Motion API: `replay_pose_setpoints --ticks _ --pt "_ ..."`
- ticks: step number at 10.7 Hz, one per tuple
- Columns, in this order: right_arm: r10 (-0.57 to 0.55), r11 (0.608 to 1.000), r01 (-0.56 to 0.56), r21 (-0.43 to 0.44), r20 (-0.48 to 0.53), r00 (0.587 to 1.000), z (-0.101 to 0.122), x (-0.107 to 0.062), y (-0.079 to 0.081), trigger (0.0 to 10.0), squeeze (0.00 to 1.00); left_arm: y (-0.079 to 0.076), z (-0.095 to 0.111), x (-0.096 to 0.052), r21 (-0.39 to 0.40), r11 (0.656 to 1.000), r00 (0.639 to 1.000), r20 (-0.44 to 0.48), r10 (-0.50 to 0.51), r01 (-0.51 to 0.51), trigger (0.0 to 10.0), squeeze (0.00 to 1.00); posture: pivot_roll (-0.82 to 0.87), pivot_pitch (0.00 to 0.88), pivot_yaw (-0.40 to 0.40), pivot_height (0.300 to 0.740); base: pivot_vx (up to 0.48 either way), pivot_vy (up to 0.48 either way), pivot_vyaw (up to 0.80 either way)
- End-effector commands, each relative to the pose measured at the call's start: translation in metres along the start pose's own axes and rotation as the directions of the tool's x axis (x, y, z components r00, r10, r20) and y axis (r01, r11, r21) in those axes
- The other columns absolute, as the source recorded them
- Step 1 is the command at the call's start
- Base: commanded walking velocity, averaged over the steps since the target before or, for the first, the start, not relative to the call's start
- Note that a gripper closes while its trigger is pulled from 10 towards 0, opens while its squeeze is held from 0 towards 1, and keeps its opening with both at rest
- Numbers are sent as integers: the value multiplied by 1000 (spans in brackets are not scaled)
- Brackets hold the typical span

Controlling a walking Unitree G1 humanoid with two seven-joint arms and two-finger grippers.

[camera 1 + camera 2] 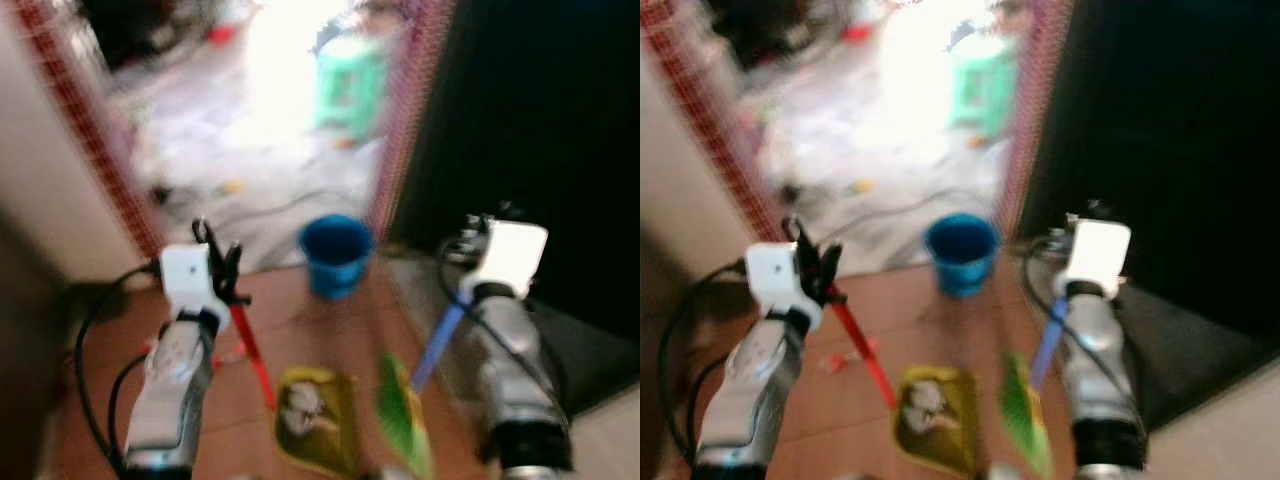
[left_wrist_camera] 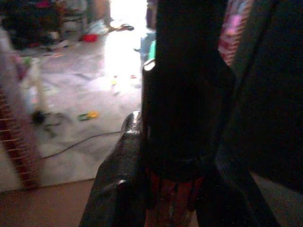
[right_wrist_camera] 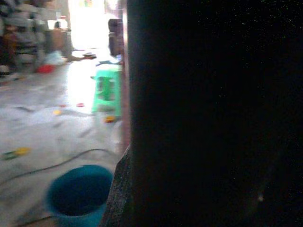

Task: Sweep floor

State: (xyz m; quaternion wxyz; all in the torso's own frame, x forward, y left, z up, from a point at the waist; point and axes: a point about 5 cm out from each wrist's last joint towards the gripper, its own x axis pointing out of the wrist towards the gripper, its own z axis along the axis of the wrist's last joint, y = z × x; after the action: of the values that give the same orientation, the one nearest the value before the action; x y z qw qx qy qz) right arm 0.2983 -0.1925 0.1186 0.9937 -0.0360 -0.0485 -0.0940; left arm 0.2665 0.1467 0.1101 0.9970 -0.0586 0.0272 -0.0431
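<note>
A yellow dustpan (image 1: 318,420) holds pale debris before a blue bucket (image 1: 335,253), the left gripper (image 1: 222,262) grasping its red handle (image 1: 252,355); the right gripper's (image 1: 470,240) fingers are closed on a blue broom handle.

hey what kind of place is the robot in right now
Probably a lived-in home, at a doorway onto a cluttered grey-floored room. Clues: a green plastic stool, a blue bucket by the threshold, and a cable trailing across the littered floor.

Head cams look fwd/down, blurred; wrist cams close behind handles; all but left wrist share blue bucket (image 1: 335,252).
</note>
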Motion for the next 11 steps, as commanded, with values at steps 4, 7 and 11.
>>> replay_pose_setpoints --ticks 4,7,11 --pt "40 999 -40 8 26 999 7 4 10 10000 0 7 16 4 -26 999 996 74 49 -47 10000 0 -55 0 26 740 0 0 0" --pt "35 999 -35 4 34 999 9 7 9 10000 0 14 22 7 -41 995 991 94 90 -87 10000 0 -58 0 29 740 0 0 0" --pt "39 999 -39 1 38 999 9 8 10 10000 0 18 42 12 -68 990 979 158 131 -122 10000 0 -55 0 27 740 0 0 0"
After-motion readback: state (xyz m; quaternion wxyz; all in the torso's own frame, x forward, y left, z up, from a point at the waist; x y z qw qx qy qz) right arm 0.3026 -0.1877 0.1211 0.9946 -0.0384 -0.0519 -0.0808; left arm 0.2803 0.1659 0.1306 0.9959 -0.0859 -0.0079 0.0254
